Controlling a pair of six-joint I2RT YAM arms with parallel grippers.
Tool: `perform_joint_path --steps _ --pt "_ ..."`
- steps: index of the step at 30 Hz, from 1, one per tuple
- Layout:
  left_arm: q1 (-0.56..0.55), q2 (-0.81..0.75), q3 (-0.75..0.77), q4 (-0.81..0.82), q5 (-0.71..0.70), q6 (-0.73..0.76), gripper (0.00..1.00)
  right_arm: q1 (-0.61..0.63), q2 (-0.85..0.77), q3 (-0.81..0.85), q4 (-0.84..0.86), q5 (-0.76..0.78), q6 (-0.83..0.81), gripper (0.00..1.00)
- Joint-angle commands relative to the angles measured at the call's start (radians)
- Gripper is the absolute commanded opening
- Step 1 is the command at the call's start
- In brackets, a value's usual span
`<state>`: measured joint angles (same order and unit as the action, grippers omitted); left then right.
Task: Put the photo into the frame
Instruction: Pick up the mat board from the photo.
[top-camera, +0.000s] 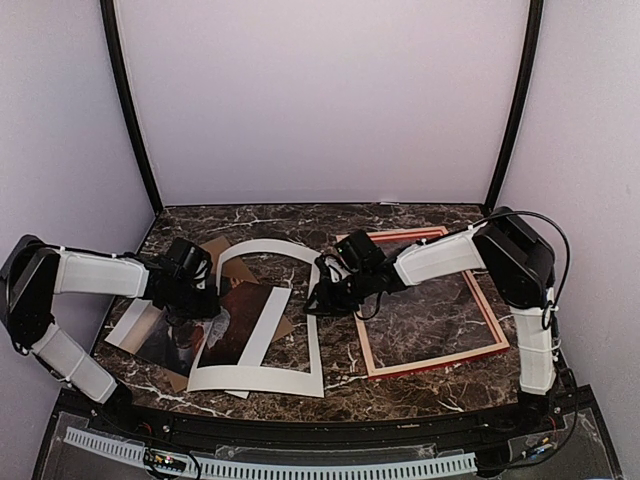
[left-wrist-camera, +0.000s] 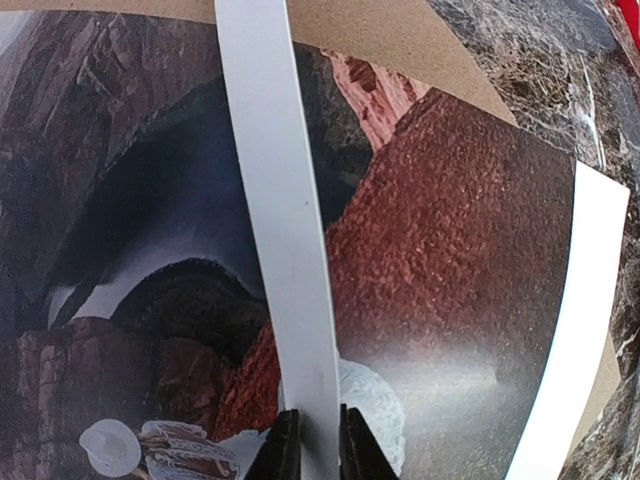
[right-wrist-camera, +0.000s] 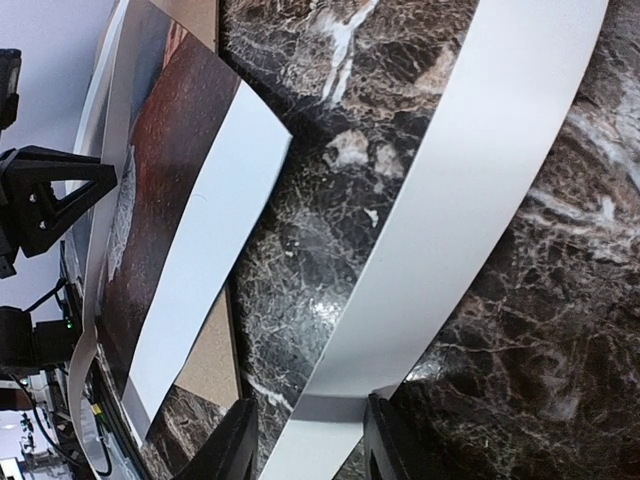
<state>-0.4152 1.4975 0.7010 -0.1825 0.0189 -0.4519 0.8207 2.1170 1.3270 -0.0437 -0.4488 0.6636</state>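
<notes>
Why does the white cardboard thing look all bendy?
The white mat is odd: it lies crooked over the photo and arches up off the table at its far side instead of lying flat. Each gripper, left and right, has one of its side strips between its fingers. The frame sits empty beside it.

Even bright light; soft shadows; wrist views blurred near hands.

Dark brown marble-patterned counter (top-camera: 420, 225) with white veins, plain pale lilac walls (top-camera: 320, 100) on three sides, two black corner posts (top-camera: 130, 110), soft even light
</notes>
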Motion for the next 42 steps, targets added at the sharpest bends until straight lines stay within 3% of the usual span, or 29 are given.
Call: perform_joint_path --steps 1,8,23,37,42 --pt "-0.002 -0.014 -0.007 -0.069 -0.046 0.005 0.13 -0.014 0.008 -0.019 -0.012 0.006 -0.007 0.41" --pt "-0.002 -0.034 -0.036 -0.022 -0.027 -0.027 0.07 -0.038 -0.049 -0.034 -0.076 0.059 -0.043 0.48" --pt "0.0 -0.046 -0.055 0.019 -0.023 -0.054 0.03 -0.063 -0.207 -0.082 -0.163 0.132 -0.078 0.52" --pt "-0.001 -0.044 -0.053 0.023 -0.027 -0.054 0.03 -0.059 -0.23 -0.147 0.09 -0.056 0.081 0.54" --pt "-0.001 -0.046 -0.054 0.023 -0.028 -0.055 0.03 -0.056 -0.209 -0.163 0.168 -0.103 0.13 0.44"
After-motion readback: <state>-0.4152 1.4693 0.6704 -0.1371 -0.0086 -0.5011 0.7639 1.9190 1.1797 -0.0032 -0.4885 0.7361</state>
